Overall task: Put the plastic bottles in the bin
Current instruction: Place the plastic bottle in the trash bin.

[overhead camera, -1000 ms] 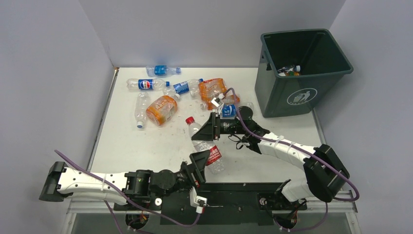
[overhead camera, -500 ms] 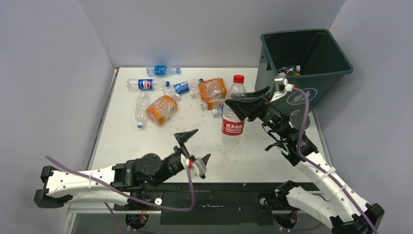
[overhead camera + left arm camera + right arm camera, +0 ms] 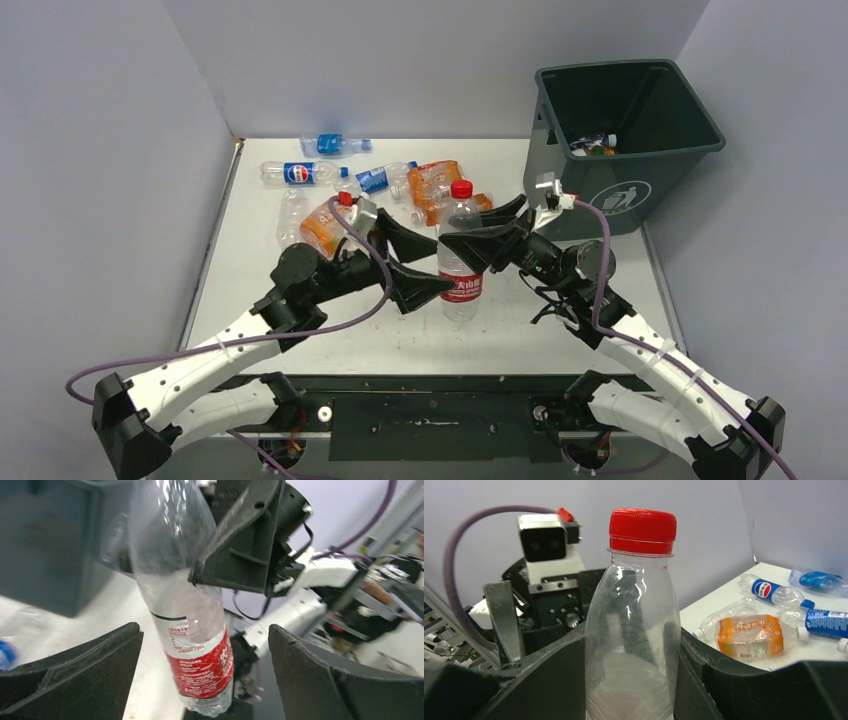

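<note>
My right gripper [image 3: 478,236] [image 3: 631,680] is shut on a clear plastic bottle [image 3: 460,255] [image 3: 634,605] with a red cap and red label, held upright near the table's middle. My left gripper [image 3: 425,268] [image 3: 204,630] is open, one finger on each side of the bottle's [image 3: 195,630] lower half without touching it. The dark bin [image 3: 600,200] [image 3: 45,545] stands at the back right, to the right of both grippers. Some bottles [image 3: 595,145] lie inside it. Several more bottles lie at the back left, among them a Pepsi bottle [image 3: 298,173] and an orange one [image 3: 325,225].
Grey walls close the table on the left, back and right. A blue crushed bottle [image 3: 335,144] lies by the back wall. An orange crushed bottle [image 3: 435,182] lies just behind the grippers. Purple cables loop off both arms.
The right gripper has lifted the red-capped bottle higher. The left arm has swung forward from the near edge, its open fingers now flanking the bottle.
</note>
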